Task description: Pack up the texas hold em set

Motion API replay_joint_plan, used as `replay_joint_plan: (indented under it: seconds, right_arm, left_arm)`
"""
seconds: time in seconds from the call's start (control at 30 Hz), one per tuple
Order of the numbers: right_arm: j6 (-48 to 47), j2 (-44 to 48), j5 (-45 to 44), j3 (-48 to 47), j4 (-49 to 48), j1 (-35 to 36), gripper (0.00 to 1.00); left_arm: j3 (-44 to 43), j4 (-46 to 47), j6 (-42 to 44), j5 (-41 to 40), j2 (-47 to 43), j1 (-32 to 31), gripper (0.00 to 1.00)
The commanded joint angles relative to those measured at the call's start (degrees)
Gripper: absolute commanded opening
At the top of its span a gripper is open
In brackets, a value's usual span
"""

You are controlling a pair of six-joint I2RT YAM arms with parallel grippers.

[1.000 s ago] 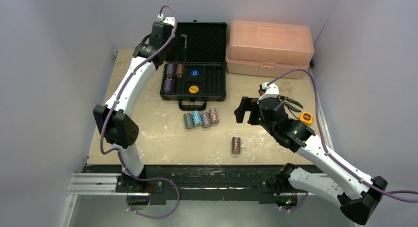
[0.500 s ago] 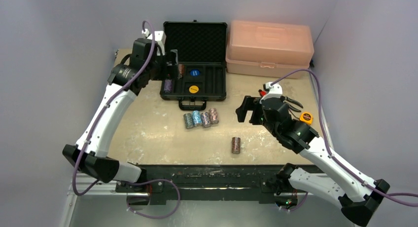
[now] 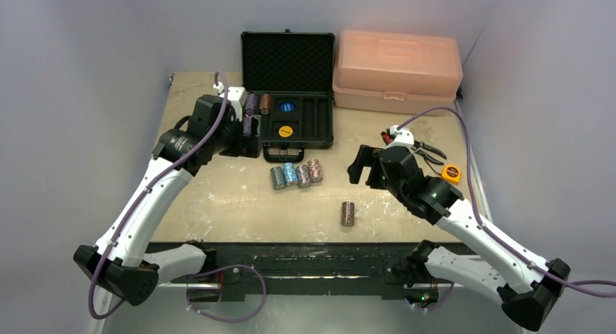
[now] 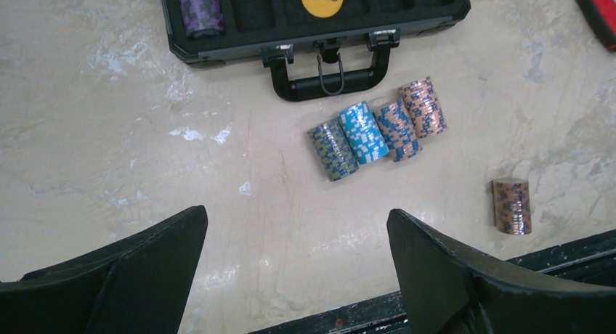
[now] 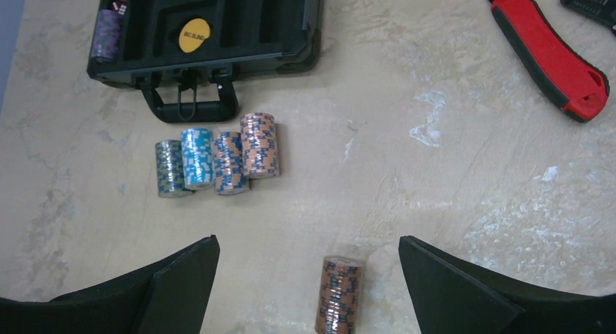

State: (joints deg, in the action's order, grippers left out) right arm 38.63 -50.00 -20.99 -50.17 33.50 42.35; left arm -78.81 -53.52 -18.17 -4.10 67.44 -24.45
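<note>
The open black poker case (image 3: 314,117) lies at the back middle, with chip stacks (image 3: 251,102) in its left slots and blue and yellow (image 3: 286,131) buttons. Several chip rolls (image 3: 296,174) lie in a row in front of its handle; they also show in the left wrist view (image 4: 374,129) and the right wrist view (image 5: 217,161). A single brown roll (image 3: 348,213) lies nearer the front, seen in the right wrist view (image 5: 339,293) too. My left gripper (image 3: 243,136) is open and empty, left of the case front. My right gripper (image 3: 361,165) is open and empty, above and right of the single roll.
A pink plastic box (image 3: 396,70) stands at the back right. A red utility knife, pliers and a yellow tape measure (image 3: 451,173) lie at the right edge. The red knife (image 5: 546,54) shows in the right wrist view. The table's front edge (image 3: 305,236) is close to the single roll.
My left arm has swung toward the front from over the case's left slots to above the table left of the case front. My right arm has barely moved.
</note>
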Motion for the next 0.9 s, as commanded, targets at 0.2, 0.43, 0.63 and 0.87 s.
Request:
replay_joint_plan:
  seconds: [0.2, 0.43, 0.63, 0.87]
  right_arm:
    - [7.17, -2.7, 3.34, 5.29, 0.2, -0.08, 0.99]
    - [10.19, -5.52, 9.43, 11.43, -4.19, -0.14, 0.97]
    - [12.9, -6.26, 12.19, 15.4, -7.09, -0.09, 0.93]
    - [14.01, -9.55, 13.72, 17.67, -9.34, -0.04, 0.89]
  left_arm:
    - [7.75, 6.12, 2.99, 5.7, -3.18, -0.19, 0.88]
    - [7.94, 5.68, 3.8, 7.87, -1.75, -3.26, 0.82]
    - [8.05, 5.66, 3.91, 10.41, -0.3, -5.26, 0.71]
    - [7.76, 5.23, 3.94, 12.63, 1.37, -6.48, 0.53]
